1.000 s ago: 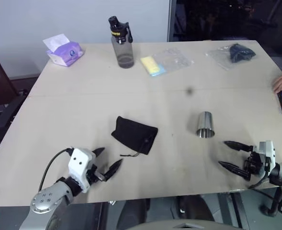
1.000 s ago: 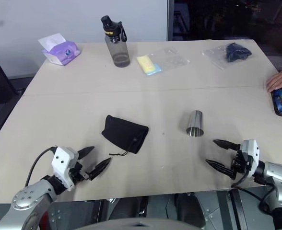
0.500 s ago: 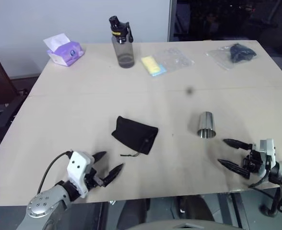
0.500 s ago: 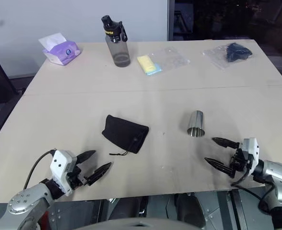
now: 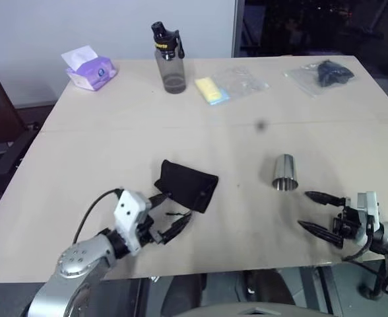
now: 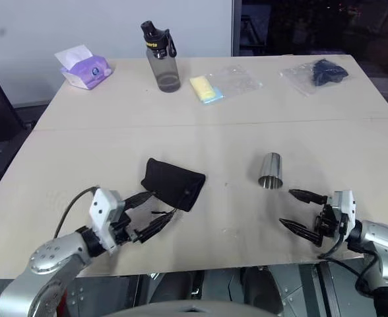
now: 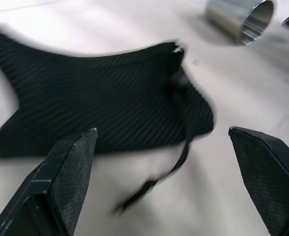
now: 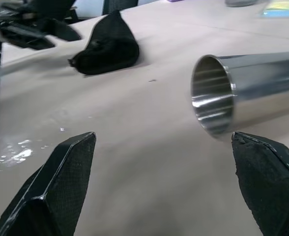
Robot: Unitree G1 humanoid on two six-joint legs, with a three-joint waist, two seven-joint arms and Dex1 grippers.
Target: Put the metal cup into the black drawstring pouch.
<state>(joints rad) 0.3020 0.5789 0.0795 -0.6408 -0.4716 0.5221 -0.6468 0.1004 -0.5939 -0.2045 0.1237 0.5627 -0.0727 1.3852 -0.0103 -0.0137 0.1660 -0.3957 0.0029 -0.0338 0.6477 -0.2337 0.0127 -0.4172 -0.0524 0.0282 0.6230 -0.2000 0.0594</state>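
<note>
Nothing was done yet: the metal cup (image 5: 284, 173) lay on the worktop (image 5: 115, 152), apart from the black drawstring pouch (image 5: 186, 185); left hand (image 5: 169, 214) and right hand (image 5: 319, 212) gaped empty.

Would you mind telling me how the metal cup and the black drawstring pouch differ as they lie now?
The metal cup is shiny, rigid and round; the black drawstring pouch is matte, soft and flattened. The cup lies near the open right gripper, the pouch just ahead of the open left gripper's fingers. Both lie untouched on the table.
</note>
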